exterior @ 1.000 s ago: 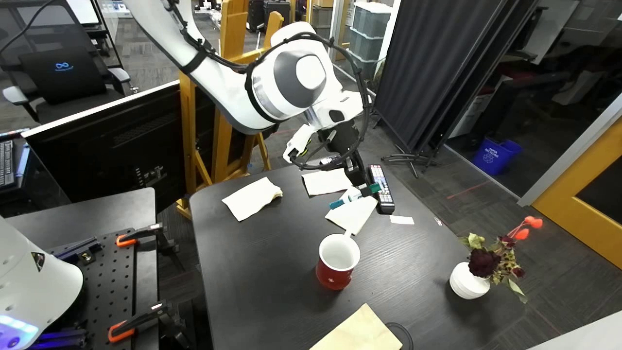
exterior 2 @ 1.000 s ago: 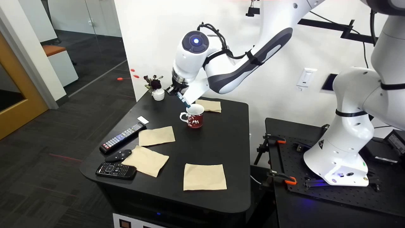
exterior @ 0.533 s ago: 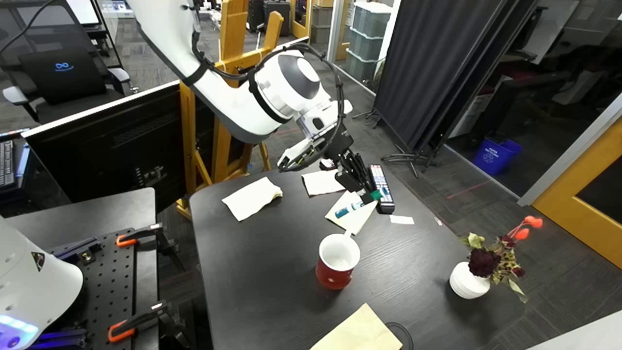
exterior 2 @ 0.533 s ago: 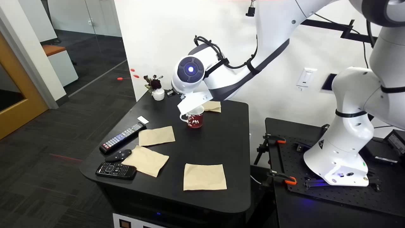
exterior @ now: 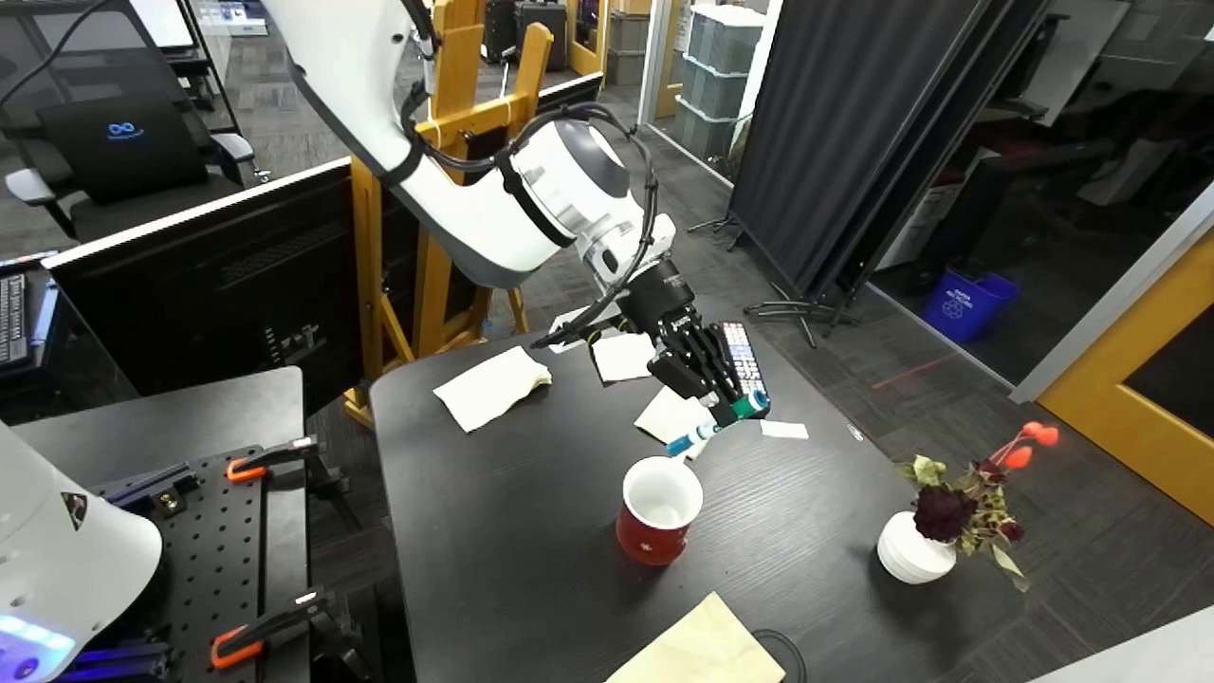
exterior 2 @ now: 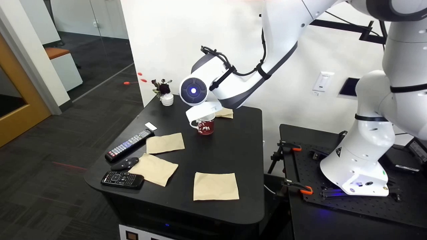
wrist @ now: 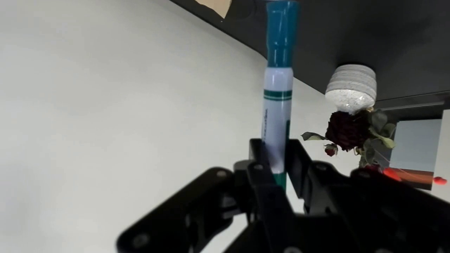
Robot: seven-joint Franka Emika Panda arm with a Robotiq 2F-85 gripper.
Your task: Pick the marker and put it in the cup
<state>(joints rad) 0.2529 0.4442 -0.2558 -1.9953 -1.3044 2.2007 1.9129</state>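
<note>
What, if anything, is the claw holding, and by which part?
The marker, pinched in the claw by its barrel toward the green end; the blue end sticks out free.

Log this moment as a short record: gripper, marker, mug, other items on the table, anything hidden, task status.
Gripper: closed on the marker
Marker: white barrel, teal cap; cap on the side toward the mug in an exterior view
Mug: red, white inside, upright on the black table
Other items: four tan napkins, long remote, white vase with flowers
Hidden: gripper and marker, behind the arm in an exterior view
Task status: marker grasped, not yet in mug
</note>
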